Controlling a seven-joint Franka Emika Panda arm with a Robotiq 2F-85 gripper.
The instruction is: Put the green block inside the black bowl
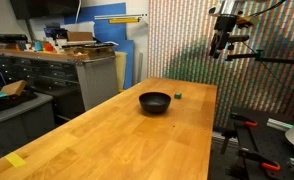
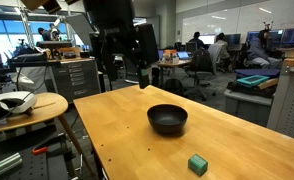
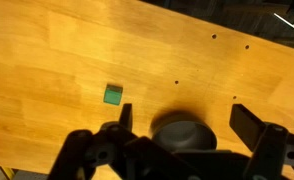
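A: Where is the green block [image 2: 197, 164] right now?

B: It sits on the wooden counter [image 2: 117, 135], outside the black bowl [image 2: 167, 119]. The two are near each other but not touching. In that exterior view the block lies closer to the camera than the bowl, well in from the counter's edge.

A: And from the other side?

B: In an exterior view the block [image 1: 177, 96] shows as a small green speck just past the bowl [image 1: 155, 102], toward the far end of the counter [image 1: 107, 140].

A: What about the claw [image 3: 184, 118]?

B: In the wrist view its two dark fingers [image 3: 125, 115] stand wide apart, with nothing between them. The bowl [image 3: 182, 132] appears below, in the gap, and the block [image 3: 112, 95] lies to the left of it, beyond the left finger, on bare wood [image 3: 47, 60].

A: Is the claw close to the counter?

B: No. In both exterior views it hangs well above the surface, fingers pointing down [image 1: 221, 48] [image 2: 124, 76].

A: Is anything in the bowl?

B: The part of its inside that shows looks dark and glossy; I see nothing in it.
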